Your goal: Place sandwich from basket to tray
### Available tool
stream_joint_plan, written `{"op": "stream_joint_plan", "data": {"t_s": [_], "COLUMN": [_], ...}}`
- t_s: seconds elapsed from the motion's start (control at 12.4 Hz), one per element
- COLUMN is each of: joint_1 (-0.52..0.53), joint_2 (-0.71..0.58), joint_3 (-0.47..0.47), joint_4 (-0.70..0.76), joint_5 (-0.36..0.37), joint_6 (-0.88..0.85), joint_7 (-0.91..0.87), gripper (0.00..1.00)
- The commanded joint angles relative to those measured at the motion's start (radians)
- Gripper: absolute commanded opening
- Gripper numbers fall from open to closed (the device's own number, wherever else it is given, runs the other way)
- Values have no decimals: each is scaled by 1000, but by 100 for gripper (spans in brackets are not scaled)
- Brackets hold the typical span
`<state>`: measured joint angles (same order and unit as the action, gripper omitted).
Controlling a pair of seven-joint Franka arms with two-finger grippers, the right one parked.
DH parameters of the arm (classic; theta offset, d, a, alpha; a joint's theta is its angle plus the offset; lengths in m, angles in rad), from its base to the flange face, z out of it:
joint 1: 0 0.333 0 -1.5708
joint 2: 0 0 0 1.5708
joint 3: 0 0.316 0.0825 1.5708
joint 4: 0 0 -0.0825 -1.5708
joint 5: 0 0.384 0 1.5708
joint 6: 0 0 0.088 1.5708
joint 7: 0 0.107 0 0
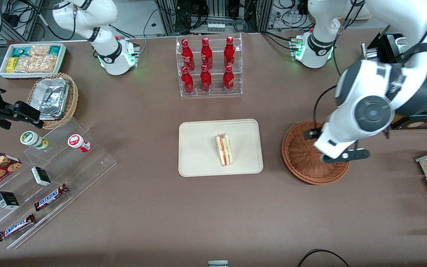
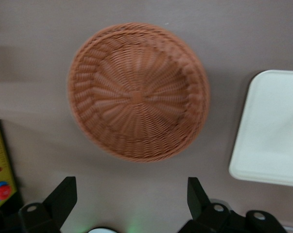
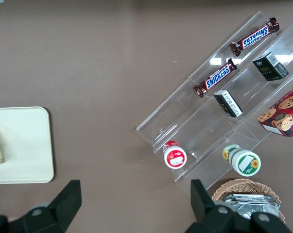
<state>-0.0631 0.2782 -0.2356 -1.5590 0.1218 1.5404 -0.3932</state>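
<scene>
One sandwich [image 1: 224, 150] is seen lying on the tray [image 1: 198, 163], near its middle, with the filling edge turned up. The tray sits at the centre of the worktop [image 1: 161, 222]. The basket [image 1: 302, 163] stands beside the tray, toward the working arm's end, with nothing in it. The gripper [image 2: 131, 204] is held above the basket, its jaws spread apart and grasping nothing.

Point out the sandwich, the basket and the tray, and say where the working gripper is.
sandwich [image 1: 224, 150]: front view, striped cut edge.
basket [image 2: 136, 97]: left wrist view, woven floor.
tray [image 1: 198, 148]: front view, bare surface beside the sandwich.
gripper [image 2: 131, 204]: left wrist view, above the table beside the basket, jaws open, holding nothing.
</scene>
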Motion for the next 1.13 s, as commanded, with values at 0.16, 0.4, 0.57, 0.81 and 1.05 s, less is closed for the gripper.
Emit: {"op": "stream_joint_plan", "data": {"t_s": [0.16,0.4,0.57,0.81,1.05], "joint_1": [137,174,158,108,101], "joint_2": [-180,-258,-272,-284,-290], "joint_3": [-11,-2,86,195,225], "joint_4": [-73,-69,-52,12,43], "joint_5": [-22,-59,-76,-73,-70], "joint_6": [-115,-198,-229,-293,-301], "joint_7": [227,322,385,467,462], "gripper": [100,100,100,100,100]}}
